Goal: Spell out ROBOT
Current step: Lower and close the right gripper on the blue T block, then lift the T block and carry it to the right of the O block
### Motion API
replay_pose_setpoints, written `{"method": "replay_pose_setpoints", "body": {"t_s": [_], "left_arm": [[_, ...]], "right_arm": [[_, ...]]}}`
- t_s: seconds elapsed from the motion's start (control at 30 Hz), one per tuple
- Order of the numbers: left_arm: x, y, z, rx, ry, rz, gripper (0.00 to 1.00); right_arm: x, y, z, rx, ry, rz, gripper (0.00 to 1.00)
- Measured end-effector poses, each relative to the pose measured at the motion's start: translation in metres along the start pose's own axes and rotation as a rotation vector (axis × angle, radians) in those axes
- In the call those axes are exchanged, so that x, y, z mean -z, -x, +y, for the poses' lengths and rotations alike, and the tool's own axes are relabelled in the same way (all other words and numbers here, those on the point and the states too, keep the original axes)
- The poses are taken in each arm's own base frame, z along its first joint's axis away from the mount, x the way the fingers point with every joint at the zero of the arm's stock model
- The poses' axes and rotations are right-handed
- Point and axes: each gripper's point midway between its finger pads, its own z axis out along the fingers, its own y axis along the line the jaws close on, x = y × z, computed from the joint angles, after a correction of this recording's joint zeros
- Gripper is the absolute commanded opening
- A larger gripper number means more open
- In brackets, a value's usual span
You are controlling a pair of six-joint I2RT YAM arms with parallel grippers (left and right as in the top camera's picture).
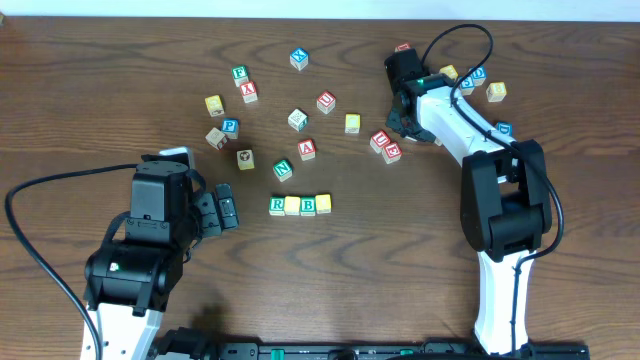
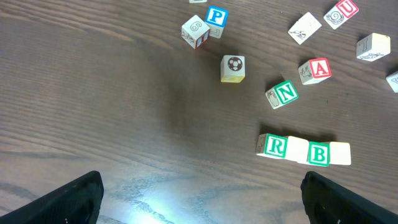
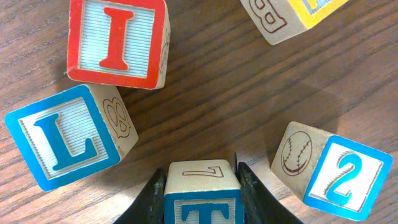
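Observation:
A row on the table reads green R cube (image 2: 273, 146), yellow cube (image 2: 297, 150), green B cube (image 2: 318, 154), yellow cube (image 2: 340, 154). From overhead the row starts at the R cube (image 1: 277, 205) and ends at a yellow cube (image 1: 323, 204). My left gripper (image 2: 202, 202) is open and empty, just left of the row (image 1: 225, 208). In the right wrist view my right gripper (image 3: 200, 175) is shut on the blue-lettered T cube (image 3: 202, 199), a black finger pressed on each side. Overhead, that gripper (image 1: 408, 122) is at the back right and hides the T cube.
Around the held cube lie a red I cube (image 3: 118, 40), a blue L cube (image 3: 68, 137), a blue 2 cube (image 3: 339, 174) and a yellow cube (image 3: 292, 15). A green N cube (image 2: 283, 94) and a red A cube (image 2: 315, 70) lie behind the row. Several more cubes are scattered across the back of the table.

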Motion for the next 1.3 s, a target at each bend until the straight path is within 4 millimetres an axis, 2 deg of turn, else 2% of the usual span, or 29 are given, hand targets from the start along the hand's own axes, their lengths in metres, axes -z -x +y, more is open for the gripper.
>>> {"method": "replay_pose_setpoints", "body": {"t_s": [0.23, 0.37, 0.43, 0.57, 0.73, 0.8, 0.87, 1.0, 1.1, 1.3], "left_arm": [[0.000, 0.000, 0.000, 0.000, 0.000, 0.000, 1.00], [0.000, 0.000, 0.000, 0.000, 0.000, 0.000, 1.00], [0.000, 0.000, 0.000, 0.000, 0.000, 0.000, 1.00], [0.000, 0.000, 0.000, 0.000, 0.000, 0.000, 1.00], [0.000, 0.000, 0.000, 0.000, 0.000, 0.000, 1.00], [0.000, 0.000, 0.000, 0.000, 0.000, 0.000, 1.00], [0.000, 0.000, 0.000, 0.000, 0.000, 0.000, 1.00], [0.000, 0.000, 0.000, 0.000, 0.000, 0.000, 1.00], [0.000, 0.000, 0.000, 0.000, 0.000, 0.000, 1.00], [0.000, 0.000, 0.000, 0.000, 0.000, 0.000, 1.00]], "right_arm": [[0.003, -0.005, -0.005, 0.042, -0.020, 0.026, 0.16], [0.019, -0.003, -0.008, 0.069, -0.022, 0.042, 0.15], [0.038, 0.004, -0.005, 0.082, 0.008, 0.031, 0.15], [0.092, 0.019, -0.001, 0.112, 0.105, -0.006, 0.14], [0.161, 0.016, -0.002, 0.188, 0.239, -0.022, 0.09], [0.180, 0.004, -0.002, 0.244, 0.274, -0.002, 0.08], [0.194, -0.018, -0.002, 0.315, 0.290, 0.051, 0.04], [0.198, -0.053, 0.005, 0.433, 0.295, 0.132, 0.01], [0.186, -0.082, 0.015, 0.512, 0.296, 0.170, 0.01], [0.139, -0.154, 0.028, 0.643, 0.305, 0.257, 0.01]]}}
